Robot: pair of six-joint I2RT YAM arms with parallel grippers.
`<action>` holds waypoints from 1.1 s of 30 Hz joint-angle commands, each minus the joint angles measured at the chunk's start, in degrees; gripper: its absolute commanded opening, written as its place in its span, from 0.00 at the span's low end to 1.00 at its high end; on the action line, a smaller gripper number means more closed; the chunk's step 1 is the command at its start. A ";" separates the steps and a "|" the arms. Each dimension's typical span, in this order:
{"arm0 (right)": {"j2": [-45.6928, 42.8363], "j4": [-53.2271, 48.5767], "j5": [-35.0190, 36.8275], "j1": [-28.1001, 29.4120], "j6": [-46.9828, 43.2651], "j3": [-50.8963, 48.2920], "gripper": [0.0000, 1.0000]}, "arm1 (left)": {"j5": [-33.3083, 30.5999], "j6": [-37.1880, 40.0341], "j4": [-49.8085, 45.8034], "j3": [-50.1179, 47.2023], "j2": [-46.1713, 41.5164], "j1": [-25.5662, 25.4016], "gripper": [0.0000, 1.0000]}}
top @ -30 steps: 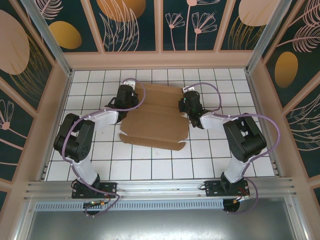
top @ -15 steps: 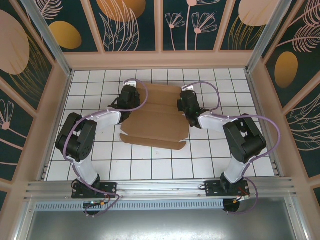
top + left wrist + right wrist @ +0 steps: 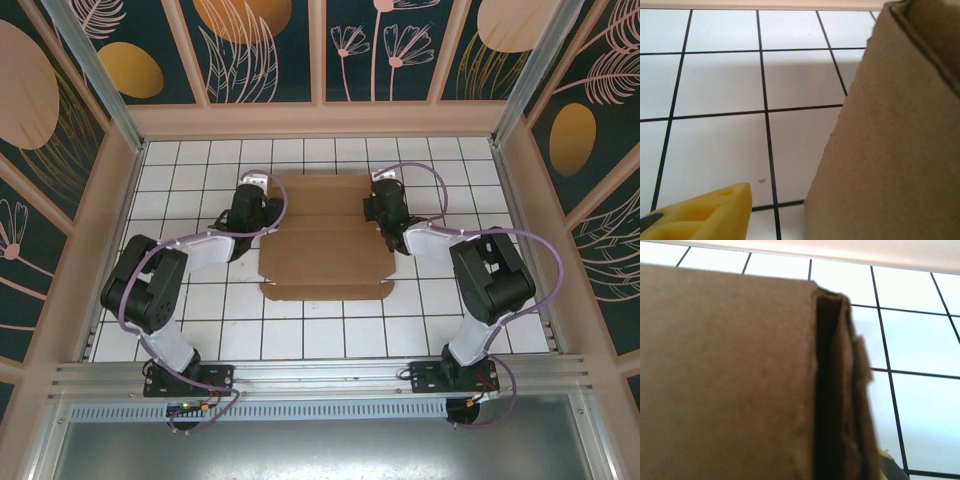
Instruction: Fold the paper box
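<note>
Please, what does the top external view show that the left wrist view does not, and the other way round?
Top external: the whole plain brown cardboard paper box on the white tiled table, with the left gripper at its left side and the right gripper at its right side. Left wrist: a close look at one raised cardboard wall, plus a yellow fingertip apart from it. Shared: brown cardboard, white tiles with black lines.
</note>
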 commanded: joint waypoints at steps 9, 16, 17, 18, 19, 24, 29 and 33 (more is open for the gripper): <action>-1.34 3.98 2.06 -1.14 -1.61 -1.69 0.00 | 8.88 -3.91 11.43 -7.54 -11.64 0.68 0.60; -1.25 4.44 0.95 -1.14 -1.86 -2.22 0.00 | 8.96 -9.75 16.65 -6.45 -15.42 1.87 0.64; -1.27 4.36 0.84 -1.15 -1.93 -2.16 0.00 | 9.87 -10.70 15.03 -3.98 -14.22 2.23 0.65; -1.17 4.26 0.69 -1.13 -1.96 -2.14 0.00 | 10.84 -11.83 13.77 -1.80 -12.88 2.62 0.65; -1.16 4.10 0.68 -1.08 -1.98 -2.00 0.00 | 12.36 -12.85 12.92 0.09 -11.44 2.89 0.66; -1.08 3.54 1.08 -1.18 -2.05 -1.64 0.00 | 15.01 -15.62 10.82 4.37 -5.76 3.72 0.65; -1.06 3.26 0.45 -1.16 -1.97 -1.65 0.00 | 15.65 -18.38 14.78 1.28 -2.01 4.34 0.63; -0.85 3.33 -0.32 -0.95 -1.65 -2.19 0.00 | 16.71 -20.10 16.23 -0.47 1.37 4.40 0.61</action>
